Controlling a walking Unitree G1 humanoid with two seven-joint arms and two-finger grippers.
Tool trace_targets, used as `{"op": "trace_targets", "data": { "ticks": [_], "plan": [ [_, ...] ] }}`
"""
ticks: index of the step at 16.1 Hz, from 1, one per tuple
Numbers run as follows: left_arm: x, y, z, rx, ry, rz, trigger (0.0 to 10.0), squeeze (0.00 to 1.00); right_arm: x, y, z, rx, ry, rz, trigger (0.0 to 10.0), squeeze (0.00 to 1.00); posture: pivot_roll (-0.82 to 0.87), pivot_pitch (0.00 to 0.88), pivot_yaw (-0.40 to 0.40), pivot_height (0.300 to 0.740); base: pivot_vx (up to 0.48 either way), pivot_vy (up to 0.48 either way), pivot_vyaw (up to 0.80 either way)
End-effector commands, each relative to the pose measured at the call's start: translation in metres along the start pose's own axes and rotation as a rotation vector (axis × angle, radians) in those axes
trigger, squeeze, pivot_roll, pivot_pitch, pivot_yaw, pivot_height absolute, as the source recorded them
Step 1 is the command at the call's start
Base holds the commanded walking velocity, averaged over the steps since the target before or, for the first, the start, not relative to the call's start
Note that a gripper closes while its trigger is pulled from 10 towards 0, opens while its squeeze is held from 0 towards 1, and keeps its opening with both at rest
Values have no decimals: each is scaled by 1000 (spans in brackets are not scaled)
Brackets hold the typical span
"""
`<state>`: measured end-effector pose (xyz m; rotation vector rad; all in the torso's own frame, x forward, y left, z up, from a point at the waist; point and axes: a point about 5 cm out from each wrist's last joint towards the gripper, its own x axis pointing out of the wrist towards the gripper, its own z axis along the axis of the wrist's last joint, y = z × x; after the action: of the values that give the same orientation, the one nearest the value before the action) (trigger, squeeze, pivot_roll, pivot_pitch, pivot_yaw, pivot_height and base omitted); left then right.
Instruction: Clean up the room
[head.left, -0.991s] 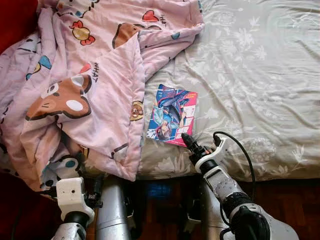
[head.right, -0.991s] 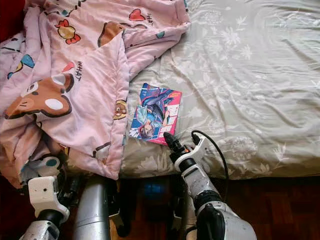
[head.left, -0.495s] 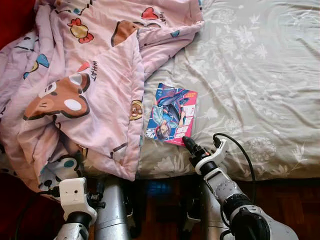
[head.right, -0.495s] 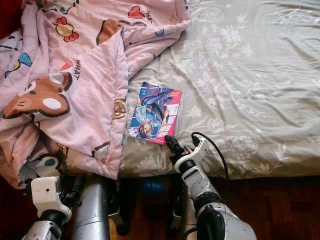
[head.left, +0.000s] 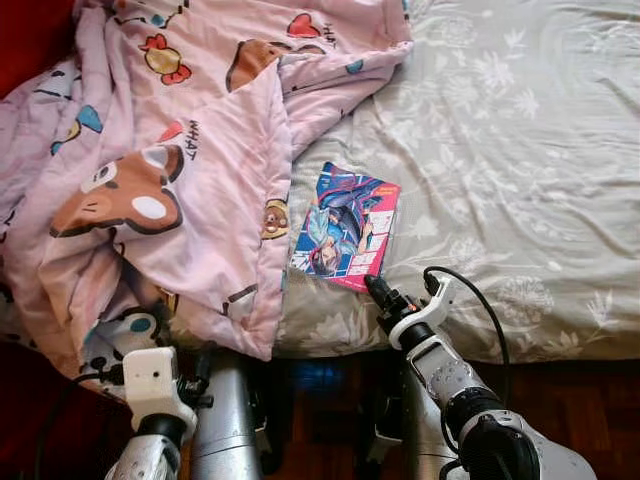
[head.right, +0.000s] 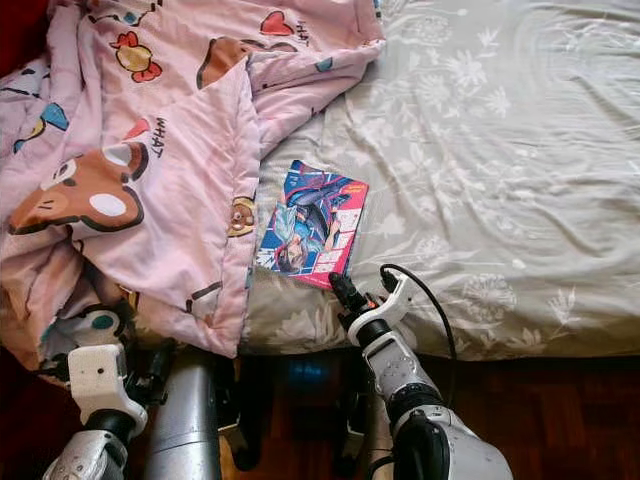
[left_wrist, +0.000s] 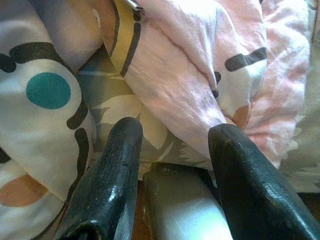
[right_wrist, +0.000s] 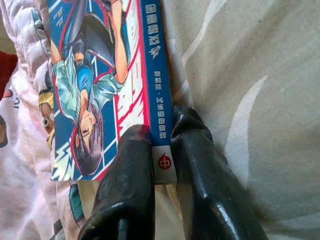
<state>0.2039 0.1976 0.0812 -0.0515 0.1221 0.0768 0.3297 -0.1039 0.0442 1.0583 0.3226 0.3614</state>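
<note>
A comic book (head.left: 346, 225) with a blue and pink cover lies on the grey floral bed sheet (head.left: 520, 150), beside the edge of a pink cartoon quilt (head.left: 170, 150). My right gripper (head.left: 372, 288) reaches up from the bed's near edge to the book's near corner. In the right wrist view its two fingers (right_wrist: 130, 170) are shut on the lower end of the book's blue spine (right_wrist: 159, 115). My left gripper (left_wrist: 172, 150) stands open low at the bed's side, under the hanging folds of the quilt (left_wrist: 200, 75), holding nothing.
The quilt is bunched over the left half of the bed and hangs over its near edge. Dark wooden floor (head.left: 580, 400) runs along the bed's front. A red surface (head.left: 30, 40) shows at the far left corner. The right part of the sheet is bare.
My right gripper has hardly moved at the book's near corner, and the book has tilted slightly. The left wrist has shifted a little to the right below the quilt.
</note>
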Motion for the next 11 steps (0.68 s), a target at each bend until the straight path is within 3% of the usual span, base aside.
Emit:
{"op": "trace_targets", "data": {
  "ticks": [1, 4, 6, 8, 11],
  "plan": [
    [-2, 6, -11, 15, 47, 25, 10000, 0, -6, -8, -29, 26, 105, -64, 0, 0, 216, 399, -31, 589, 0, 0, 0],
    [12, 9, -12, 18, 34, 32, 10000, 0, -1, -4, -13, -71, 65, -57, 0, 0, 195, 347, -39, 589, 0, 0, 0],
    [22, 10, -11, 21, 19, 37, 10000, 0, -4, -8, 4, -225, -9, -110, 0, 0, 171, 308, -46, 589, 0, 0, 0],
    [36, 12, -13, 19, 14, 42, 10000, 0, -13, -16, 17, -353, -84, -168, 0, 0, 141, 256, -50, 589, 0, 0, 0],
    [52, 13, -14, 18, 6, 40, 10000, 0, -22, -21, 24, -440, -145, -195, 0, 0, 113, 196, -45, 589, 0, 0, 0]
  ]
}}
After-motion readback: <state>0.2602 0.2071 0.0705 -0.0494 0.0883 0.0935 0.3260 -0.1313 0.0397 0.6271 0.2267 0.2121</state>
